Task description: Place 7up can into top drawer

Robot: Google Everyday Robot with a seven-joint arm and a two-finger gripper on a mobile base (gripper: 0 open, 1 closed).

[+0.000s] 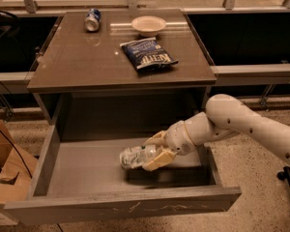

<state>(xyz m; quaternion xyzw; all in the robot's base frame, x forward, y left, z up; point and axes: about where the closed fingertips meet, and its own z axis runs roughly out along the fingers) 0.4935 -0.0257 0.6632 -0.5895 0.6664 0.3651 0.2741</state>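
Note:
The top drawer (pixel 72 170) is pulled open below the brown cabinet top, with a flat grey bottom and a scratched front panel. My gripper (pixel 154 151) reaches in from the right on a white arm and is opening to release the 7up can (pixel 133 157), a silvery-white dented can with green print. The can lies on its side, pointing left, just above the drawer bottom near its middle.
On the cabinet top (pixel 77 66) lie a blue can with a silver top (pixel 92 20) at the back left, a white bowl (pixel 148 24) at the back, and a dark blue chip bag (pixel 148 54). A cardboard box (pixel 2 178) stands left of the drawer.

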